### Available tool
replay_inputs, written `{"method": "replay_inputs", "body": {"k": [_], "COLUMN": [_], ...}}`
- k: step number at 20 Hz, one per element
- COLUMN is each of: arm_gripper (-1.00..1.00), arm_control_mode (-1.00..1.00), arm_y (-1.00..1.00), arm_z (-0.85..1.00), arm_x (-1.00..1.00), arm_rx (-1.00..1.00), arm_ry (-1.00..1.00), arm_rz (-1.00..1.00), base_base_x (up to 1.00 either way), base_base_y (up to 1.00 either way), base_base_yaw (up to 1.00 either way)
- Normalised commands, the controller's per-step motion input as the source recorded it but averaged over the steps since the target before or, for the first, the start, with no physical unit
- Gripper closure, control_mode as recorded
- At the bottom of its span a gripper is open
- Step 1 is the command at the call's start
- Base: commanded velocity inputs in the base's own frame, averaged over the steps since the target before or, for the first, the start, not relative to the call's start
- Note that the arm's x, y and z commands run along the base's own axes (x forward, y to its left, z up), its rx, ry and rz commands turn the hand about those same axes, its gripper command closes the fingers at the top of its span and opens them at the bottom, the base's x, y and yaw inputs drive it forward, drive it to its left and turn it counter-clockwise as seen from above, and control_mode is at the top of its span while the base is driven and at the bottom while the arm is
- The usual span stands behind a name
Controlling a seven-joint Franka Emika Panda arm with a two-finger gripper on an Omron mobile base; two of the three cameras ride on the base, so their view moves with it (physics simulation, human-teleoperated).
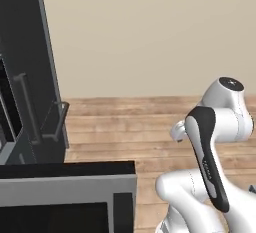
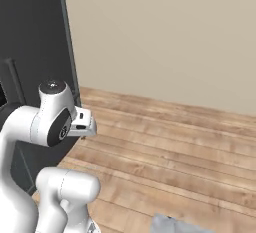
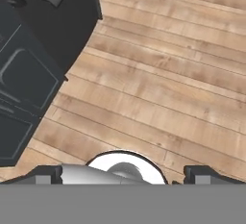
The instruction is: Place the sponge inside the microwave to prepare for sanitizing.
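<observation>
Beige wall (image 1: 150,32) and plank floor (image 3: 158,79) before us, tall dark cabinets (image 1: 30,77) at left, our microwave (image 1: 65,197) low in the left base view, arm (image 1: 210,162) folded, jaws fully apart, holding nothing above the floor.

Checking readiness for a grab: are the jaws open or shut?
Open: in the hand view the gripper's fingertips sit far apart, nothing between them.

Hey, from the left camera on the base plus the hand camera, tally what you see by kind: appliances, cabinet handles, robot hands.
Microwave: 1
Dark cabinet handles: 2, one long upright bar and one nearer the cabinet's edge
Hand: 1, open over the wooden floor
Total: 4
</observation>
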Motion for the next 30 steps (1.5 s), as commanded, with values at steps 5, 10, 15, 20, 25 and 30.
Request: {"method": "replay_inputs", "body": {"k": [5, 10, 15, 20, 25, 30], "arm_gripper": [-1.0, -1.0, -1.0, -1.0, -1.0, -1.0], "arm_control_mode": [1.0, 1.0, 1.0, 1.0, 1.0, 1.0], "arm_y": [0.0, 0.0, 0.0, 0.0, 0.0, 0.0], "arm_z": [0.0, 0.0, 0.0, 0.0, 0.0, 0.0], "arm_x": [0.0, 0.0, 0.0, 0.0, 0.0, 0.0], "arm_rx": [0.0, 0.0, 0.0, 0.0, 0.0, 0.0], "arm_ry": [0.0, 0.0, 0.0, 0.0, 0.0, 0.0], "arm_rz": [0.0, 0.0, 0.0, 0.0, 0.0, 0.0], "base_base_x": [-0.92, -0.81, -0.7, -0.65, -0.42, -0.31], "base_base_y": [-0.02, -0.02, 0.01, 0.04, 0.05, 0.11], "base_base_yaw": [-0.13, -0.14, -0.07, 0.32, 0.77, 0.9]}}
